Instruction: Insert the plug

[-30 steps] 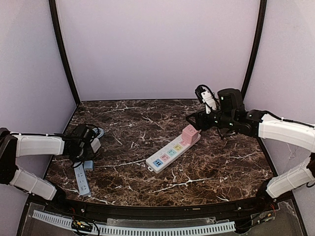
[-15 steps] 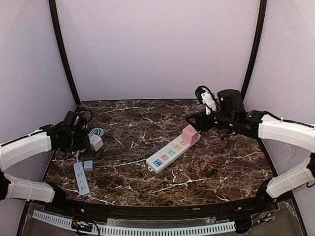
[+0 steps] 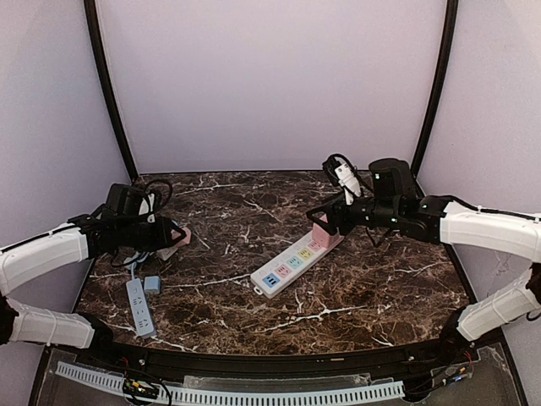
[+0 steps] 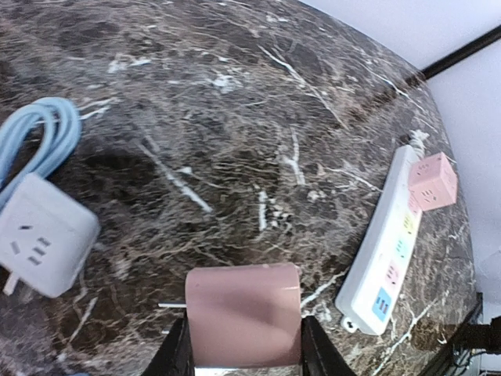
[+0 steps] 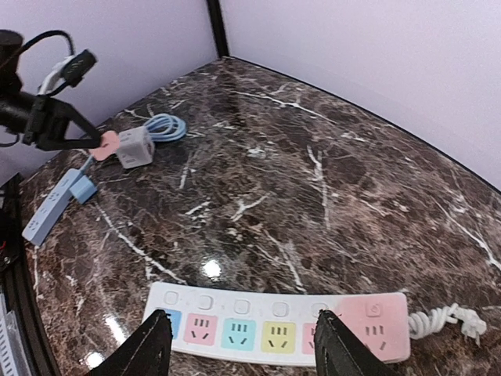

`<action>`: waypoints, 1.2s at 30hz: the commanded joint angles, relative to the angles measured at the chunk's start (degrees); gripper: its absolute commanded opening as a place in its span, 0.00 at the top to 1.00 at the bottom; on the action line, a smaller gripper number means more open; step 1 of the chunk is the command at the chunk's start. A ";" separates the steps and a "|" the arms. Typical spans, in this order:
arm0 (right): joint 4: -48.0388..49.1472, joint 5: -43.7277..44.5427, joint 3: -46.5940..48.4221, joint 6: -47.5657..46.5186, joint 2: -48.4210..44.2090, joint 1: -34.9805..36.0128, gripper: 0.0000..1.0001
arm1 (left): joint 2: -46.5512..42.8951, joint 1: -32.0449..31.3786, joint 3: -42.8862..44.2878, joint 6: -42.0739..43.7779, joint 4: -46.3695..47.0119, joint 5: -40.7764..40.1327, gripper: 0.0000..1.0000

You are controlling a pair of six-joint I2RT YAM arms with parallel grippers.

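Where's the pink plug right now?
In the top view, the left hand grips the pink plug at the table's left side, beside the white cube adapter and blue cable.

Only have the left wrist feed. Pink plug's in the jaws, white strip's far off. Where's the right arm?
Observer: The right gripper hangs over the pink cube at the far end of the white power strip. I can't tell whether it touches.
Operator: Holding anything?
Observer: No. In its own wrist view the fingers stand apart, with the strip and the pink cube below them.
Operator: Anything near the left arm I'm missing?
Observer: A blue power strip lies nearer the arm bases than the pink plug, with a small blue plug beside it.
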 commanded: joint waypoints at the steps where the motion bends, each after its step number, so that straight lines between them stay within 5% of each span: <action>1: 4.53 -8.02 0.30 -4.45 3.54 4.19 0.38 | 3.61 -0.73 0.38 3.52 9.88 13.48 0.74; 10: 6.08 -6.77 1.33 -7.51 7.47 11.62 0.35 | 14.34 -3.40 -0.16 2.49 21.54 21.88 0.74; 20: 12.84 3.82 2.65 -13.58 15.06 17.99 0.02 | 22.18 -11.22 0.31 -5.00 36.51 23.86 0.76; 28: 9.37 11.39 11.26 -15.91 23.73 17.99 0.02 | 23.02 -11.95 -0.24 -8.61 41.82 25.29 0.77; 36: 8.53 13.74 17.10 -15.44 29.05 17.82 0.11 | 23.52 -12.15 -0.57 -8.90 43.37 25.56 0.77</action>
